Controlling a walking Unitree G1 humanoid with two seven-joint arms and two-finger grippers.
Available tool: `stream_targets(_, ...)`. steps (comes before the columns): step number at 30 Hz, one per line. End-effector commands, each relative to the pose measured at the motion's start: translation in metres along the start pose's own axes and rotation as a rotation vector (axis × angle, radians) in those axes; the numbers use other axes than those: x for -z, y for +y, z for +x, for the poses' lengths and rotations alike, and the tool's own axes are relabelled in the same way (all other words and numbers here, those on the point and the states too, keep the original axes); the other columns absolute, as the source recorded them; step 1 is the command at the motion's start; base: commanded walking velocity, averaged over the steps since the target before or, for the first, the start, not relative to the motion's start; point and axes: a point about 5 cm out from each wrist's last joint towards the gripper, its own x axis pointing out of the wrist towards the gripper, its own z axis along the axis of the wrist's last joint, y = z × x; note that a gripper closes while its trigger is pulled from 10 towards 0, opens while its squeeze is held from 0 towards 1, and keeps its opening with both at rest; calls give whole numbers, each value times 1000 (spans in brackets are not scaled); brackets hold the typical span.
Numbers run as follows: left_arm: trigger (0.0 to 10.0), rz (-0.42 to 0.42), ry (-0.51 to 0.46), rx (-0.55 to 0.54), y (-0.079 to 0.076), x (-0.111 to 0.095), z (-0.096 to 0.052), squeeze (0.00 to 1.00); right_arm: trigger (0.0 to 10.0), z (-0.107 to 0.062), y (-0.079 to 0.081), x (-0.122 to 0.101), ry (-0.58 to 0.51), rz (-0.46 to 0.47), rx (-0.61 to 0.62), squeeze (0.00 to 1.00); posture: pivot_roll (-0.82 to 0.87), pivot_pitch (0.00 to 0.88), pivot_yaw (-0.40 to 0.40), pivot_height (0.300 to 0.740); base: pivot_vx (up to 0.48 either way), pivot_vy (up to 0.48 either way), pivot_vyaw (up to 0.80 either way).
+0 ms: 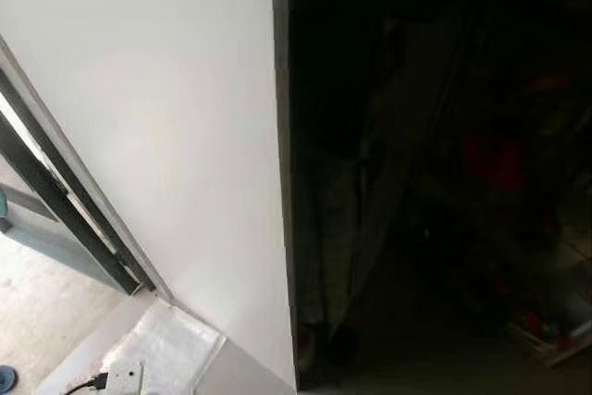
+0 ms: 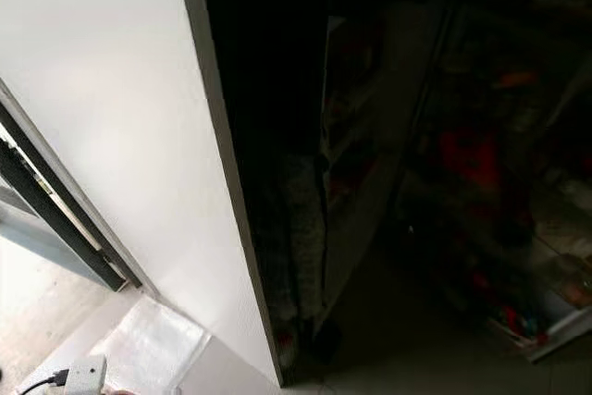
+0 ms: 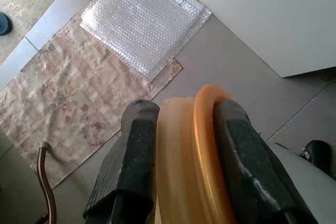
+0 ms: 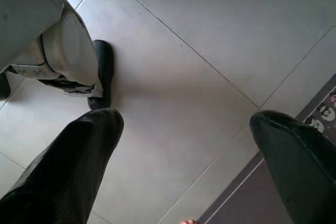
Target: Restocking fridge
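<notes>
1. Fridge door point(image 1: 185, 136): showing smooth, glossy black.
2. Bubble wrap sheet point(image 3: 144, 19): lying clear, dimpled plastic.
3. Patterned mat point(image 3: 68, 108): looking like worn, matt cloth.
4. Floor tiles point(image 4: 210, 40): gleaming smooth, pale grey.
5. Orange lid point(image 3: 207, 156): looking like glossy translucent plastic.
6. Left gripper point(image 3: 184, 129) fingers: looking like matt black rubber.

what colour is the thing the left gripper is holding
Pale yellow with an orange rim, pinched by the left gripper; best seen in the left wrist view.
</notes>
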Motion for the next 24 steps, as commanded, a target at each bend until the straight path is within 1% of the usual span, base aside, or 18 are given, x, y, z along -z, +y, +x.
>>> stream_targets(1,10000,-4,66,40,-10,17,-2,0,10000,3,6,-11,-32,-7,-14,0,-200,0,8,740,0,-274,800)
stream_targets(5,10000,-8,66,38,-10,17,-2,0,10000,3,6,-12,-34,-3,-16,0,-198,0,6,740,0,-275,800)
stream_targets(12,10000,-9,68,34,-10,17,-2,0,10000,3,6,-13,-40,13,-20,0,-198,0,5,740,0,-276,0)
stream_targets(16,10000,-9,68,33,-10,17,-2,0,10000,3,6,-13,-41,5,-23,0,-198,0,5,740,0,-274,0)
stream_targets(17,10000,-10,68,32,-9,18,-2,0,10000,4,7,-14,-42,-20,-25,0,-199,0,6,740,0,-274,800)
stream_targets(20,10000,-9,68,32,-9,18,-2,0,10000,4,7,-14,-43,-38,-26,0,-198,0,4,740,0,-275,800)
stream_targets(24,10000,-10,68,31,-10,18,-2,0,10000,4,7,-14,-43,-20,-26,0,-198,0,4,740,0,-274,800)
